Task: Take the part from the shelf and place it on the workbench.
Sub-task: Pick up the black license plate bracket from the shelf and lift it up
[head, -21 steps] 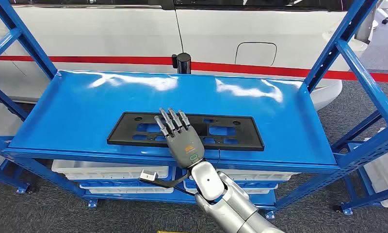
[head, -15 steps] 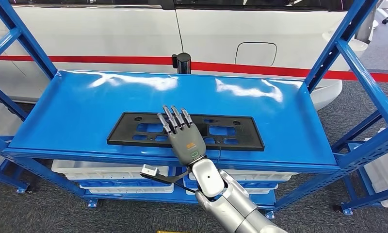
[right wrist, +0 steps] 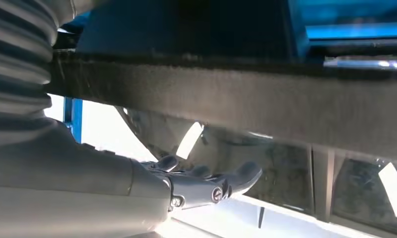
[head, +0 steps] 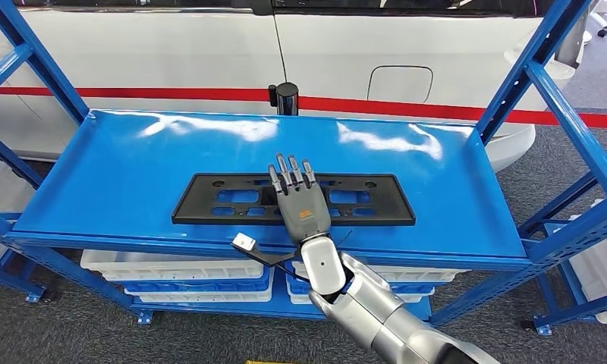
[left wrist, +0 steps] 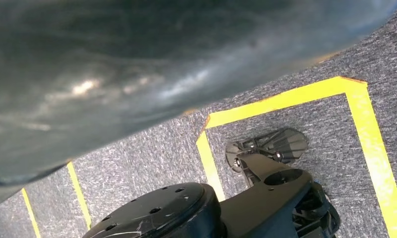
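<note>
A: Where is the part?

B: The black plate frame point(head: 293, 199) lies tilted on the blue shelf point(head: 133, 174), near its front edge, long side running from nine to three o'clock.

A: And the right hand?

B: The right hand point(head: 300, 205) lies palm down over the middle of the frame, fingers point(head: 289, 171) straight, slightly apart and pointing to twelve o'clock. From the wrist camera the thumb point(right wrist: 236, 178) sits under the frame's edge, but whether it grips I cannot tell.

A: Anything else around?

B: White bins point(head: 171, 265) sit on the lower level, and a white car point(head: 361, 53) stands beyond the shelf at twelve o'clock.
</note>
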Action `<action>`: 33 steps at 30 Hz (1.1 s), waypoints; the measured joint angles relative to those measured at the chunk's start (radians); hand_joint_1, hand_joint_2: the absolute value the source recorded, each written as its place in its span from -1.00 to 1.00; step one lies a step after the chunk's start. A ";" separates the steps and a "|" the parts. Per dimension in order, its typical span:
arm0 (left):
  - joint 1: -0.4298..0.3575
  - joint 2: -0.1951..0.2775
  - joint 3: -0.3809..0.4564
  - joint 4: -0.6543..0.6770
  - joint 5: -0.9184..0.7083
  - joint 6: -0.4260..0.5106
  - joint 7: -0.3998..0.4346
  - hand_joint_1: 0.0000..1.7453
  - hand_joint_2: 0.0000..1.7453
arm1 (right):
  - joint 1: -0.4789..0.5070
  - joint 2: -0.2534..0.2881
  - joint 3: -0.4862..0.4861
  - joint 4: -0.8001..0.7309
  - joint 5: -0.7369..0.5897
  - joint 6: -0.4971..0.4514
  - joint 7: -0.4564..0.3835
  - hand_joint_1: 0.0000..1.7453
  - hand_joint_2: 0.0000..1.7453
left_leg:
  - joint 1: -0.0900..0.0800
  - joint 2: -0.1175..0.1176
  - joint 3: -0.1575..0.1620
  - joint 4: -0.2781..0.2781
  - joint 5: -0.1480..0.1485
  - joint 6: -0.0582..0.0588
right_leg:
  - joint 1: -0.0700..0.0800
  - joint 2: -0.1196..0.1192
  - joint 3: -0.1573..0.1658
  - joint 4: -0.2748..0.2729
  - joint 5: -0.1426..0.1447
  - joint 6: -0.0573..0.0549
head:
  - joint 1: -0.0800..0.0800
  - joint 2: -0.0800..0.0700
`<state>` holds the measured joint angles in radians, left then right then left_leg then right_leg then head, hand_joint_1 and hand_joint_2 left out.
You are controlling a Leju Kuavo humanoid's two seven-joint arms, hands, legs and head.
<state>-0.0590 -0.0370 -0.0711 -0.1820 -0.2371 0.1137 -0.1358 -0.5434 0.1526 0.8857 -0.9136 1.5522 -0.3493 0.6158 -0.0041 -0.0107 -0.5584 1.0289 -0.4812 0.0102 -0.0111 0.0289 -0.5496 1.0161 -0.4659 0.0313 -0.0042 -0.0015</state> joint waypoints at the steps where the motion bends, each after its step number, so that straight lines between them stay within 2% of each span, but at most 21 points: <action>1: 0.000 0.000 0.001 0.000 0.002 0.000 0.000 -1.00 -1.00 | -0.003 0.000 0.003 0.003 0.000 0.008 -0.001 -0.97 1.00 | 0.000 0.000 0.000 0.000 0.000 0.000 | 0.000 0.000 0.000 0.000 0.000 0.000 | 0.000 0.000; 2: 0.001 0.000 0.003 0.000 0.004 0.000 -0.001 -1.00 -1.00 | -0.006 0.000 0.005 0.007 0.000 0.019 -0.004 -0.80 1.00 | 0.000 0.000 0.000 0.000 0.000 0.000 | 0.000 0.000 0.000 0.000 0.000 0.000 | 0.000 0.000; 5: 0.003 0.000 0.010 0.000 0.008 0.002 -0.002 -1.00 -1.00 | -0.018 0.004 0.009 0.024 0.000 0.073 -0.023 0.40 1.00 | 0.000 0.000 0.001 0.000 0.000 0.000 | 0.000 0.000 0.001 0.000 0.000 0.000 | 0.000 0.000; 6: 0.003 0.000 0.012 0.000 0.009 0.003 -0.002 -1.00 -1.00 | -0.022 0.007 0.010 0.031 0.000 0.094 -0.031 0.69 1.00 | 0.000 0.000 0.001 0.000 0.000 0.000 | 0.000 0.000 0.001 0.000 0.000 0.000 | 0.000 0.000; 7: 0.004 0.000 0.015 0.000 0.010 0.004 -0.003 -1.00 -1.00 | -0.026 0.011 0.011 0.039 0.000 0.113 -0.039 0.77 1.00 | 0.000 0.000 0.002 0.000 0.000 0.000 | 0.000 0.000 0.001 0.000 0.000 0.000 | 0.000 0.000; 10: 0.007 0.000 0.020 0.000 0.012 0.005 -0.005 -1.00 -1.00 | -0.035 0.023 0.014 0.062 0.000 0.150 -0.063 0.82 1.00 | 0.000 0.000 0.003 0.000 0.000 0.000 | 0.000 0.000 0.002 0.000 0.000 0.000 | 0.000 0.000; 15: 0.012 0.000 0.030 0.000 0.012 0.006 -0.008 -1.00 -1.00 | -0.038 0.035 0.017 0.084 0.000 0.160 -0.075 1.00 1.00 | 0.000 0.000 0.004 0.000 0.000 0.000 | 0.000 0.000 0.003 0.000 0.000 0.000 | 0.000 0.000; 33: 0.019 0.000 0.042 0.000 0.009 0.010 -0.014 -1.00 -1.00 | -0.038 0.040 0.022 0.087 0.000 0.156 -0.091 1.00 1.00 | 0.000 0.000 0.002 0.000 0.000 0.000 | 0.000 0.000 0.003 0.000 0.000 0.000 | 0.000 0.000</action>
<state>-0.0404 -0.0370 -0.0289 -0.1820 -0.2281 0.1232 -0.1499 -0.5817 0.1930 0.9079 -0.8261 1.5526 -0.1933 0.5243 -0.0041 -0.0107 -0.5559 1.0289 -0.4811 0.0101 -0.0111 0.0289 -0.5471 1.0161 -0.4659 0.0313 -0.0042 -0.0015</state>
